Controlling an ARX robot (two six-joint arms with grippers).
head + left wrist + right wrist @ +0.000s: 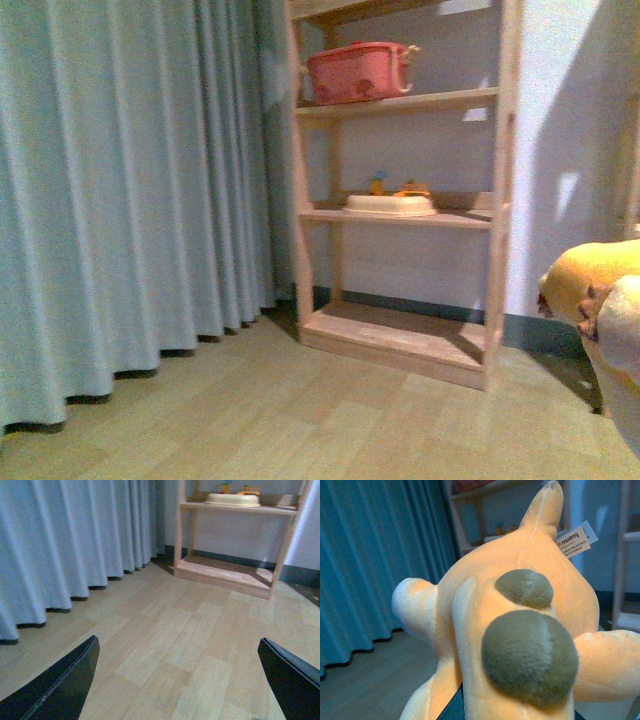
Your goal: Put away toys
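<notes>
Checking left gripper (177, 641) first: both black fingers (65, 685) sit at the lower corners of the left wrist view, spread wide with nothing between them, only wood-look floor (190, 630) beneath. Right gripper: can't tell its state, since its fingers are hidden behind the orange-yellow plush animal (485, 585), which fills the right wrist view hard up against the camera. Two brown-grey nubs (530, 655) on the plush face the lens, one looming large, the other smaller just behind it. A stubby limb sticks out to each side, a pointed one rises at the far end, and a white tag (575, 540) with orange print hangs beside that. Front view shows the same plush (590, 275) at the far right edge, cut off by the frame, well apart from the wooden shelf unit (497, 230). Unit stands against the pale wall (570, 120). A pink basket (355, 72) with handles is on the upper shelf, and a cream tray (390, 205) is on the middle shelf with a couple of small coloured objects (410, 188) on or just behind it, too small to identify. Grey-blue curtain (120, 200) hangs in folds left of the unit, its hem at floor level.
</notes>
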